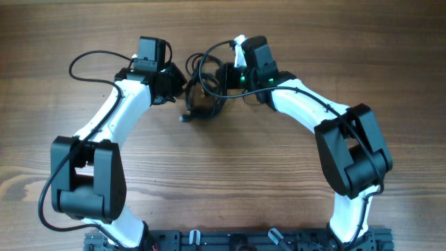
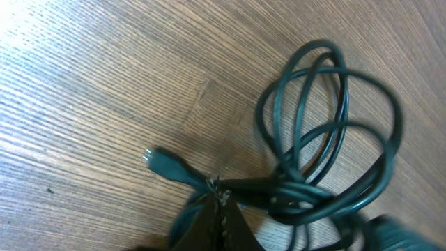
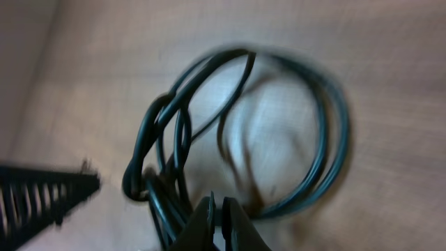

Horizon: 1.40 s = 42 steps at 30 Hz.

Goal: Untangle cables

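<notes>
The cables [image 1: 202, 94] are a small tangled bundle of thin black cords held above the wooden table, between my two grippers at the far centre. In the left wrist view the loops [image 2: 327, 132] spread to the right and one plug end [image 2: 164, 162] sticks out to the left. My left gripper [image 2: 219, 199] is shut on a strand just behind that plug. In the right wrist view, which is blurred, the coil [image 3: 279, 132] hangs a little above the table and casts a shadow. My right gripper [image 3: 219, 209] is shut at the coil's lower edge, with strands bunched at its left side.
The wooden table [image 1: 230, 174] lies all around the bundle. A thicker black arm wire [image 1: 87, 61] loops out behind the left arm. The ribbed left finger [image 3: 42, 195] shows at the left edge of the right wrist view, close to the bundle.
</notes>
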Each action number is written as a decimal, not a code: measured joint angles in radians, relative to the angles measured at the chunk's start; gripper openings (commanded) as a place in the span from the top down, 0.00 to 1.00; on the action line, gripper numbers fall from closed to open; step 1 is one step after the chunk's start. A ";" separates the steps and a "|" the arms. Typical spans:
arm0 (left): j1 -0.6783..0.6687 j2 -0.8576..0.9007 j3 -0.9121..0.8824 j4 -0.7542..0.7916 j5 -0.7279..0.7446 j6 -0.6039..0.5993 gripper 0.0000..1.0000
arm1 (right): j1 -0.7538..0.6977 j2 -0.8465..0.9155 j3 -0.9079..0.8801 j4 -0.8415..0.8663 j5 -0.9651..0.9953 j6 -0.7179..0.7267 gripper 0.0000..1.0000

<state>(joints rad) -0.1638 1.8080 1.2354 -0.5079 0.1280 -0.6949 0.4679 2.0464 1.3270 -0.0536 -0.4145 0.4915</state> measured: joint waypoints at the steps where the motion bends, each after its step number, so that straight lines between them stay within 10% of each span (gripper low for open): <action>1: 0.000 0.000 0.000 0.002 0.000 0.003 0.95 | 0.000 0.000 0.000 -0.032 -0.030 0.000 0.93; 25: 0.081 0.000 0.000 -0.030 0.011 0.039 0.94 | 0.095 -0.145 0.000 -0.443 -0.156 0.005 0.94; 42: 0.067 0.000 0.000 -0.022 0.072 0.096 0.91 | 0.031 -0.172 0.000 -0.184 0.136 0.081 0.89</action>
<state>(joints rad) -0.0967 1.8084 1.2354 -0.5301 0.2001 -0.5987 0.4988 1.8748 1.3266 -0.2375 -0.2787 0.5724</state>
